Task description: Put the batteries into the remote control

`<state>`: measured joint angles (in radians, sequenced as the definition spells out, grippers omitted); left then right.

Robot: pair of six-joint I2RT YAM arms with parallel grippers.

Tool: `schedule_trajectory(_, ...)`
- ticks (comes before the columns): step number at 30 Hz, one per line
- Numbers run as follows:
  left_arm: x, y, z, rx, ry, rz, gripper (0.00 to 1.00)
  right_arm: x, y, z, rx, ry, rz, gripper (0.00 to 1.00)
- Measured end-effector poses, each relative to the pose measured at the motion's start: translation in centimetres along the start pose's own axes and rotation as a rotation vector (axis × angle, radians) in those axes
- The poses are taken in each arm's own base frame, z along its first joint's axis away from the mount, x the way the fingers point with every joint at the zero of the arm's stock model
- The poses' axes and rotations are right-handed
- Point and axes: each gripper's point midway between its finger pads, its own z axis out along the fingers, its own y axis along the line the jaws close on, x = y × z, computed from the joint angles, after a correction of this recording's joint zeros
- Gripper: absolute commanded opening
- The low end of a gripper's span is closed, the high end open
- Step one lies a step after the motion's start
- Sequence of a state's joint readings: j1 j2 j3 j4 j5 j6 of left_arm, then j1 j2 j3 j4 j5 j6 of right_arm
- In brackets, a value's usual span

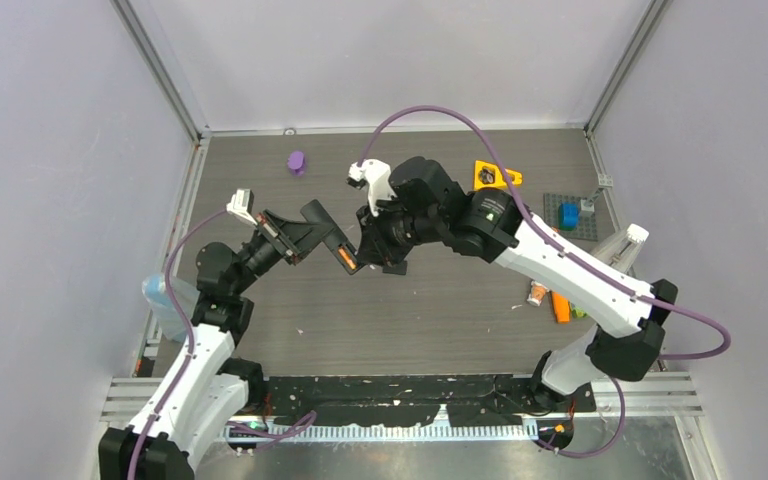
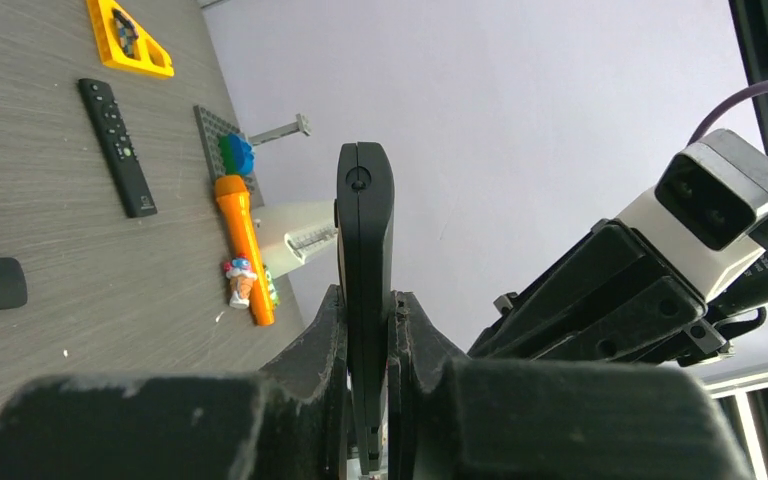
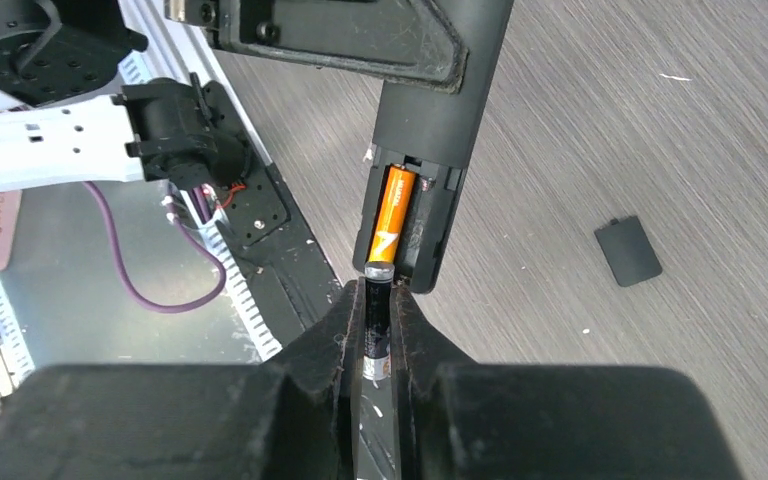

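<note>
My left gripper (image 1: 310,225) is shut on a black remote control (image 1: 330,238) and holds it above the table; in the left wrist view the remote (image 2: 365,240) stands edge-on between the fingers (image 2: 320,340). Its open compartment holds one orange battery (image 3: 392,215). My right gripper (image 3: 377,300) is shut on a dark grey battery (image 3: 376,325). That battery's silver tip sits at the open end of the compartment, against the end of the orange one. The right gripper (image 1: 365,255) meets the remote's lower end in the top view.
The loose battery cover (image 3: 628,250) lies on the table below. A second black remote (image 2: 117,147), a long orange stick (image 1: 560,306) with a small ice-cream toy (image 1: 537,294), a yellow piece (image 1: 493,176), a grey plate with bricks (image 1: 570,215) and a purple object (image 1: 296,161) lie around.
</note>
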<state>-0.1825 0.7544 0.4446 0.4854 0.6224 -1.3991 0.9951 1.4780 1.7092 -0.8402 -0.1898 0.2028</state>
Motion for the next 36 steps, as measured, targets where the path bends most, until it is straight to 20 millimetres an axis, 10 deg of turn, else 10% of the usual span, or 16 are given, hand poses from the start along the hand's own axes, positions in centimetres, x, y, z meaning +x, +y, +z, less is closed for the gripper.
schedule_trajectory(36,0.5,1.3,-0.3,-0.009,-0.003,-0.101,0.00,1.1,-0.6,3.7,0.053,0.141,-0.030,0.20)
